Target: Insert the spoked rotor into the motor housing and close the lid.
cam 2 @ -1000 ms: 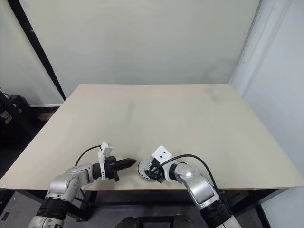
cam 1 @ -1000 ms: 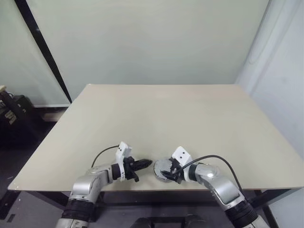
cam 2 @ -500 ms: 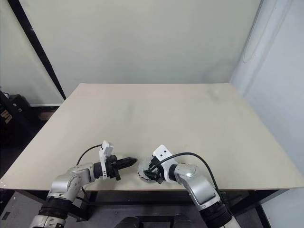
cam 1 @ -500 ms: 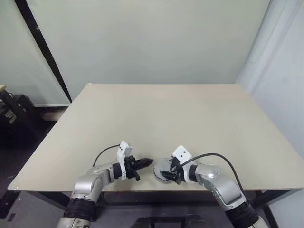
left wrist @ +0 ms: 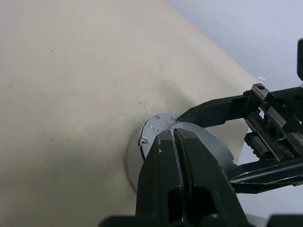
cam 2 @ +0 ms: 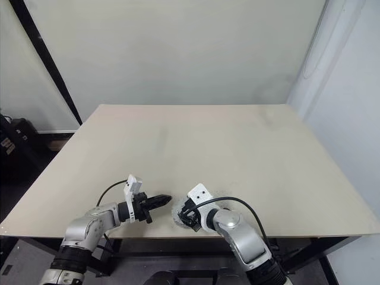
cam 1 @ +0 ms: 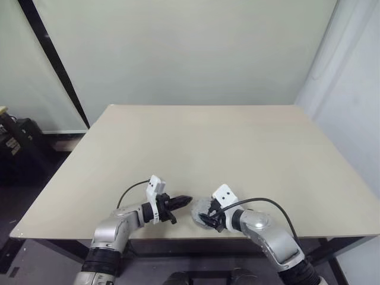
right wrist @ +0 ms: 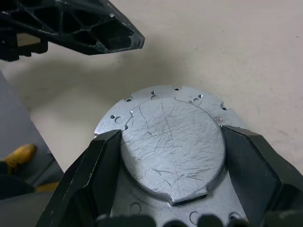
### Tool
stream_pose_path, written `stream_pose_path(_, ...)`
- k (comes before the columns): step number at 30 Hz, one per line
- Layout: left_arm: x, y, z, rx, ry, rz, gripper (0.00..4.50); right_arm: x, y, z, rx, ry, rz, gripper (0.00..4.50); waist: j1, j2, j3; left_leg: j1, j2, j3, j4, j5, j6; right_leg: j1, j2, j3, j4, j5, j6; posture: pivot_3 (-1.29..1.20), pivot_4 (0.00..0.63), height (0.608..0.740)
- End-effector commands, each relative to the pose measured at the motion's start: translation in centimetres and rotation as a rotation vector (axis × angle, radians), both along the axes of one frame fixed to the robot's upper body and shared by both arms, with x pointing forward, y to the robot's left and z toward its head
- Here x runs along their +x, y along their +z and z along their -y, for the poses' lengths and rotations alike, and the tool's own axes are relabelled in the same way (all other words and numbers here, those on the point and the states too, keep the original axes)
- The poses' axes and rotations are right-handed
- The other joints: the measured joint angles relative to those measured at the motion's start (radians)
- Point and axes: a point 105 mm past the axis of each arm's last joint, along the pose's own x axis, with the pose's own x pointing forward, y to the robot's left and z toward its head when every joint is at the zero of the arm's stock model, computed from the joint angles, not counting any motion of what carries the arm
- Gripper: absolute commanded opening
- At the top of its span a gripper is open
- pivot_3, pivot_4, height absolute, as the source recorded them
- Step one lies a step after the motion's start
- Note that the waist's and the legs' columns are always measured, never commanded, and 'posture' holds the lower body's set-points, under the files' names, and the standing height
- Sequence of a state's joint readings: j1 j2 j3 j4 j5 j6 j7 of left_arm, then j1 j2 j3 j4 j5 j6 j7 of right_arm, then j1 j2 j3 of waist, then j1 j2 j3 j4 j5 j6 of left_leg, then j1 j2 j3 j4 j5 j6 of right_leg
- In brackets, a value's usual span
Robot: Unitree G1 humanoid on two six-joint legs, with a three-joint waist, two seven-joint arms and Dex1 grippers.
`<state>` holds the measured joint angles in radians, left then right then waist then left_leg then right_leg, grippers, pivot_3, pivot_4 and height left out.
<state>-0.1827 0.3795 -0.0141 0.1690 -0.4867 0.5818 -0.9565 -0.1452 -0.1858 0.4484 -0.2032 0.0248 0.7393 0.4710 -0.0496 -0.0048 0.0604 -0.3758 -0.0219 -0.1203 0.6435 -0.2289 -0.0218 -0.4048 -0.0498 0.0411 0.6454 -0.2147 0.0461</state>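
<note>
The motor housing [right wrist: 165,106] is a squat round grey metal body near the table's front edge, also seen at the housing's side [left wrist: 147,142]. Its upward face is a scratched raised disc with small holes round the rim; whether that face is the lid I cannot tell. My right gripper [right wrist: 173,136] is shut on it, one finger [right wrist: 102,161] on each side of the raised face. My left gripper [cam 1: 187,199] is shut and empty, its tips [left wrist: 169,135] close beside the housing's left edge. The spoked rotor is hidden.
The beige table [cam 1: 208,142] stretches bare beyond the housing. Its front edge [cam 1: 178,236] runs just below both grippers. A black pole [cam 1: 53,59] leans at the left, and dark gear [cam 1: 15,139] sits on the floor there.
My right forearm has swung in a little and its wrist has turned slightly, still gripping the housing. The left gripper has stayed where it was, shut.
</note>
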Motion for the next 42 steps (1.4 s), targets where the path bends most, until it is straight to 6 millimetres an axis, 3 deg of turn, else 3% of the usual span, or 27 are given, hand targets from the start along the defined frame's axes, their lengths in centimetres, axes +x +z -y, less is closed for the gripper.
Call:
stream_pose_path(1, 0.6, 1.1, -0.2, 0.006, -0.005, 0.042, 0.0, 0.0, -0.9, 0.5, -0.043, -0.017, 0.004, 3.11, 0.0, 0.0, 0.0, 0.0, 0.0, 0.0, 0.0, 0.0, 0.0, 0.0, 0.0, 0.0, 0.0, 0.0, 0.0, 0.0, 0.0, 0.74)
stream_pose_path(16, -0.2, 0.0, 0.5, 0.074, -0.089, 0.058, 0.0, -0.2, -2.4, 1.0, -0.079, -0.024, 0.001, 3.11, 0.0, 0.0, 0.0, 0.001, 0.001, 0.0, 0.001, 0.0, 0.0, 0.0, 0.0, 0.0, 0.0, 0.0, 0.0, 0.0, 0.0, 0.74)
stream_pose_path(29, -1.0, -3.4, 1.0, 0.263, -0.187, 0.046, 0.0, -0.5, -2.5, 1.3, -0.103, 0.0, 0.014, 3.11, 0.001, 0.005, -0.007, 0.001, 0.0, 0.0, 0.001, 0.0, 0.0, 0.0, -0.001, 0.0, -0.001, 0.0, 0.0, 0.0, 0.0, 0.74)
stream_pose_path(33, -1.2, -3.9, 1.1, 0.298, -0.209, 0.041, 0.0, -0.5, -1.9, 1.1, -0.078, 0.014, 0.026, 4.41, 0.0, 0.005, -0.014, 0.001, -0.001, 0.0, 0.001, 0.0, 0.0, 0.001, -0.001, 0.0, -0.002, 0.0, 0.0, 0.0, 0.0, 0.74)
stream_pose_path(38, -1.4, -4.2, 1.1, 0.316, -0.22, 0.04, 0.0, 0.1, 0.4, 0.7, 0.066, -0.026, 0.013, 4.49, 0.0, 0.005, -0.014, 0.002, 0.0, 0.0, 0.001, -0.002, -0.004, 0.001, -0.001, -0.001, -0.002, 0.0, 0.0, 0.0, 0.0, 0.74)
stream_pose_path(42, -1.4, -4.2, 1.4, 0.315, -0.23, 0.044, 0.0, 1.4, 2.6, 1.7, 0.18, -0.103, 0.001, 4.49, 0.001, 0.005, -0.014, 0.001, 0.0, 0.0, 0.001, -0.002, -0.004, 0.001, -0.001, -0.001, -0.002, 0.0, 0.0, 0.0, 0.0, 0.74)
